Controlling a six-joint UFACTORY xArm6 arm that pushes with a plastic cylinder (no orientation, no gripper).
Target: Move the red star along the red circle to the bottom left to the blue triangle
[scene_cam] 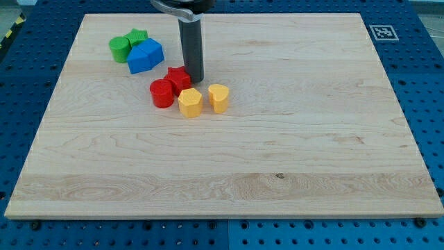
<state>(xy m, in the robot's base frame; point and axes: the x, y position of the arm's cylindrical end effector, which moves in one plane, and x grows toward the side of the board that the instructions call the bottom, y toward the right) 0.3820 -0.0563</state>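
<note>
A: Where is the red star [179,78]?

B: Upper left of centre on the board [277,139]. My tip [194,80] sits against its right edge, the dark rod rising to the frame's top. There is no pincer on this arm, only the rod, so nothing spreads or pinches.

A: Which way does the star point?

B: Its points are too blurred to read, and I can make out no clear long axis.

A: And the red circle [161,94]?

B: Touching the star, at its lower left.

A: Count the rest.

B: Two red blocks in all. Two yellow: a hexagon [189,102] just below the star and a heart [218,98] to its right, close but apart. Two green pieces at the upper left, a cylinder [119,49] and a star. Two blue blocks sit side by side against the greens; one of them is the triangle.
</note>
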